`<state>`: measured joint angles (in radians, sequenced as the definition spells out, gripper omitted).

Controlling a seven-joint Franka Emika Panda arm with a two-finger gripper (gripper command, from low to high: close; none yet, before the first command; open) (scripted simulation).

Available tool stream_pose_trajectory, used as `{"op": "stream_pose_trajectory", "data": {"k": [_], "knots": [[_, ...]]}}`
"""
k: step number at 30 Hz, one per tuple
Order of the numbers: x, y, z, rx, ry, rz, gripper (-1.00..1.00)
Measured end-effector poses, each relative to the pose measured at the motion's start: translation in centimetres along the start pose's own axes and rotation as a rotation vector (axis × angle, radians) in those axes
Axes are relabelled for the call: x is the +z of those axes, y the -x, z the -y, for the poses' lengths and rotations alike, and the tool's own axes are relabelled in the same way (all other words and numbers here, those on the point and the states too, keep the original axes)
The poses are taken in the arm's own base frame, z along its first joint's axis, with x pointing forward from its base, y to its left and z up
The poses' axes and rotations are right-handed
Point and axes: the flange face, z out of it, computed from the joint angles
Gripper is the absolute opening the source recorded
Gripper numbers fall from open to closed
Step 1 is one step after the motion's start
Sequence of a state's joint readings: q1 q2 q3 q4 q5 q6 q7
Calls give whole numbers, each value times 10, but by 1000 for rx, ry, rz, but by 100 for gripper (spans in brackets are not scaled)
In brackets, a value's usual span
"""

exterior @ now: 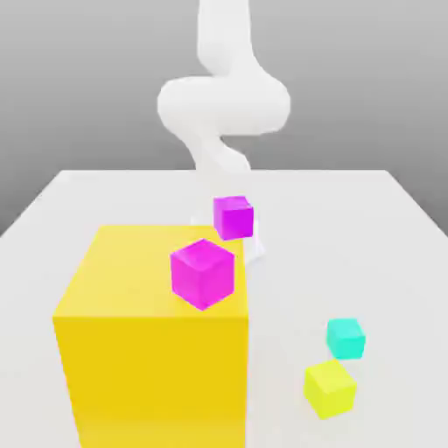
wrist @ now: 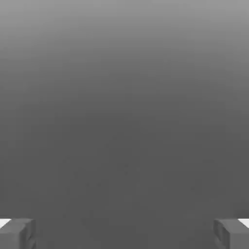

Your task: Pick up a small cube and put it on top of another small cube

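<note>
The small teal cube rests on the white table at the exterior view's right, near the front. The corner-on magenta cube shows against the upper right edge of the huge yellow cube; whether it rests on it I cannot tell. The white arm rises at the back of the table, behind both cubes. In the hand view my gripper is open, its grey fingertips wide apart with only plain grey background between them.
A second, face-on magenta cube sits further back near the arm's base. A small yellow cube lies just in front of the teal one. The white table stretches back on the exterior view's right.
</note>
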<state>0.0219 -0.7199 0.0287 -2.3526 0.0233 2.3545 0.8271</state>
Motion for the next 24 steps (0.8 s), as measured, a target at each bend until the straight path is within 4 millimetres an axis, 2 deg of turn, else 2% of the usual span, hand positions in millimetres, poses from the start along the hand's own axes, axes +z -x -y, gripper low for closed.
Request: {"op": "stream_pose_trajectory", "data": {"k": [3,6,9,11,15,18,20,24], "knots": [[78,41,5,-4,57,104,0],[145,91,2,-12,120,198,0],[202,149,-11,-25,190,283,0],[233,190,-25,-36,240,333,0],[280,272,-65,-64,346,423,0],[300,334,-103,-101,429,481,0],[310,366,-130,-115,481,507,0],[336,388,-155,-113,503,517,0]]}}
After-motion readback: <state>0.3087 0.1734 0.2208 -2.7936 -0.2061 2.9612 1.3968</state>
